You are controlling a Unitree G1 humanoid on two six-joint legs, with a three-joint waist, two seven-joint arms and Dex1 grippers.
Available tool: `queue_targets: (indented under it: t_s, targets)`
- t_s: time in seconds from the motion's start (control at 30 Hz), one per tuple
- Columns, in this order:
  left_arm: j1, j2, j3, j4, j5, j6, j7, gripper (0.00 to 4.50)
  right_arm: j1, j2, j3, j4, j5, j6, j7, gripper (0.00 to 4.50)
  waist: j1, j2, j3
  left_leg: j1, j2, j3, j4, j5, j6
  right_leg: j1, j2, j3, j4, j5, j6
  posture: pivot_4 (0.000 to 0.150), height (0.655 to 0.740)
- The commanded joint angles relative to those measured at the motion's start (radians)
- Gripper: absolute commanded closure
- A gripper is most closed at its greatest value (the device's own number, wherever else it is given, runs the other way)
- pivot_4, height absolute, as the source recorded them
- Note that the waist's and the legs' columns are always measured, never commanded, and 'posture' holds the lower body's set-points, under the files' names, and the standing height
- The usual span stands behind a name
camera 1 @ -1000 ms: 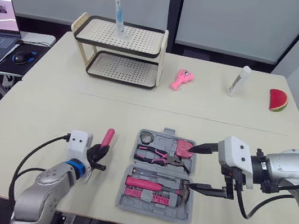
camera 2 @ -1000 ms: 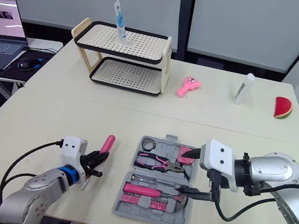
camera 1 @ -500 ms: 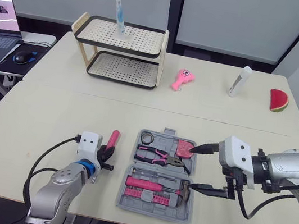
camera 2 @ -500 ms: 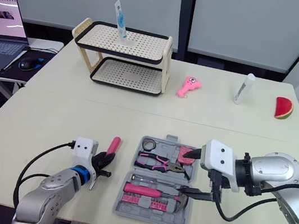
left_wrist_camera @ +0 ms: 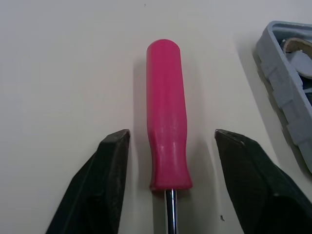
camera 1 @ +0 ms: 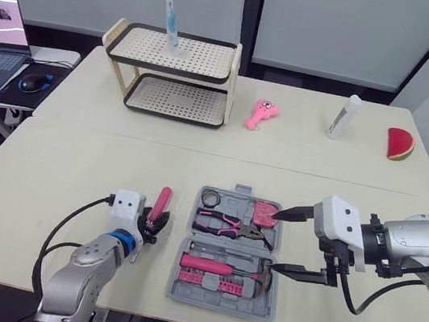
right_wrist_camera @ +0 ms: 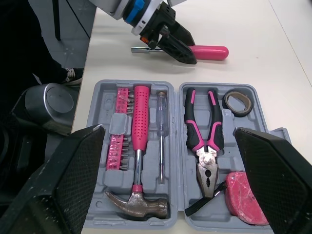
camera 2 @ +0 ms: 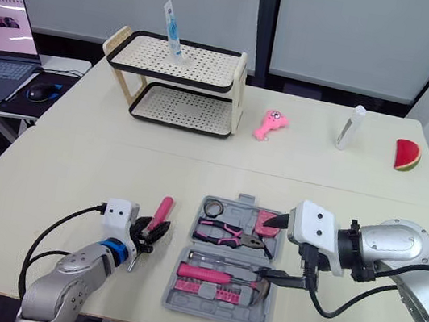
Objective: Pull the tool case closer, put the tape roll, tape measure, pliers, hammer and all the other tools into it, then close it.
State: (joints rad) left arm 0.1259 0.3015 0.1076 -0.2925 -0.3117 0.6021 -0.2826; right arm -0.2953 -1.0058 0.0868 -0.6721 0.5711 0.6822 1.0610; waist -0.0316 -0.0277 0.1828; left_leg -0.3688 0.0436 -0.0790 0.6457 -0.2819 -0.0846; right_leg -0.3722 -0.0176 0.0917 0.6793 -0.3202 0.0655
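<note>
1. Against a second ago, the left arm has advanced across the bench (camera 1: 74,171). The left claw (camera 1: 153,221) now straddles the pink screwdriver (left_wrist_camera: 165,112) rather than gripping it. Right arm and case are unchanged.
2. Screwdriver lies flat on the bench just left of the tool case (camera 1: 216,305), handle pointing away from the robot, steel shaft running back toward the wrist. It is the one tool I see outside. Hammer (right_wrist_camera: 139,161), pliers (right_wrist_camera: 204,131), tape roll (right_wrist_camera: 237,101) and tape measure (right_wrist_camera: 242,197) sit in their slots.
3. Left claw released: fingers spread either side of the handle's near end, a gap on both sides.
4. Step in hand, as I read it: release the screwdriver on the bench. For any regrasp, best to close on the thick handle, not the thin shaft, and centred so it cannot roll. Then lift clear before crossing the case wall.
5. Left forearm low, reaching forward, claw down near the bench. Right claw (camera 1: 274,241) spread wide over the case's right edge, holding nothing.
</note>
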Motion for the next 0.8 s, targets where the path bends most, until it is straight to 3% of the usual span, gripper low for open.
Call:
queue_targets:
  t_s: [0.03, 0.07, 0.2, 0.33, 0.43, 0.53, 0.63, 0.8]
  targets:
    - [0.044, 0.046, 0.042, -0.077, -0.008, -0.002, -0.029, 0.35, 0.002, -0.005, -0.043, -0.035, 0.01, -0.004, -0.014, 0.0, 0.0, 0.0, 0.0, 0.0, 0.0, 0.0, 0.0, 0.0, 0.0, 0.0, 0.0, 0.0, 0.0, 0.0, 0.0, 0.15, 0.735]
    - [0.056, 0.059, 0.046, -0.089, -0.008, -0.005, -0.038, 0.07, 0.005, -0.005, -0.046, -0.038, 0.011, -0.002, -0.016, 0.0, 0.002, 0.0, 0.0, 0.0, 0.0, 0.0, 0.0, 0.0, 0.0, 0.0, 0.0, 0.0, 0.0, 0.0, 0.0, 0.15, 0.735]
    - [0.112, 0.15, 0.076, -0.145, -0.062, -0.023, -0.17, 0.02, 0.017, -0.007, -0.059, -0.046, 0.013, 0.001, -0.029, 0.0, 0.002, 0.0, 0.001, -0.001, 0.0, 0.0, 0.0, 0.0, 0.0, -0.001, 0.0, 0.0, 0.0, 0.0, 0.0, 0.15, 0.735]
    - [0.1, 0.345, 0.134, -0.065, -0.078, -0.137, -0.409, 0.02, 0.02, 0.0, -0.076, -0.058, 0.023, 0.016, -0.052, 0.0, 0.002, 0.001, 0.001, -0.001, 0.0, 0.0, 0.0, 0.0, 0.0, -0.001, 0.0, -0.001, 0.0, -0.001, -0.001, 0.15, 0.735]
    - [0.012, 0.544, 0.096, 0.129, 0.037, -0.487, -0.664, 0.02, 0.025, 0.014, -0.095, -0.08, 0.046, 0.047, -0.088, 0.0, 0.006, 0.003, 0.004, -0.001, 0.001, 0.0, -0.001, 0.0, 0.0, -0.003, 0.001, -0.002, 0.0, -0.003, -0.004, 0.15, 0.735]
    - [-0.149, 0.653, -0.003, 0.346, 0.124, -0.816, -0.851, 0.02, 0.039, 0.027, -0.101, -0.109, 0.064, 0.082, -0.132, 0.0, 0.011, 0.006, 0.005, -0.01, 0.002, -0.001, -0.001, 0.003, -0.003, -0.011, 0.001, -0.004, 0.0, 0.001, -0.004, 0.15, 0.735]
    - [-0.374, 0.683, -0.131, 0.571, 0.205, -1.135, -1.023, 0.02, 0.048, 0.047, -0.101, -0.136, 0.096, 0.147, -0.19, 0.0, 0.012, 0.008, 0.005, -0.014, -0.001, 0.001, 0.0, 0.003, -0.005, -0.013, -0.001, -0.001, -0.001, 0.003, -0.001, 0.15, 0.735]
    - [-0.747, 0.603, -0.34, 0.935, 0.295, -1.583, -1.213, 0.02, 0.027, 0.092, -0.098, -0.175, 0.185, 0.283, -0.302, 0.0, 0.007, 0.007, 0.005, -0.016, -0.001, -0.001, 0.001, 0.004, -0.004, -0.015, 0.0, -0.003, 0.001, 0.003, -0.001, 0.15, 0.735]
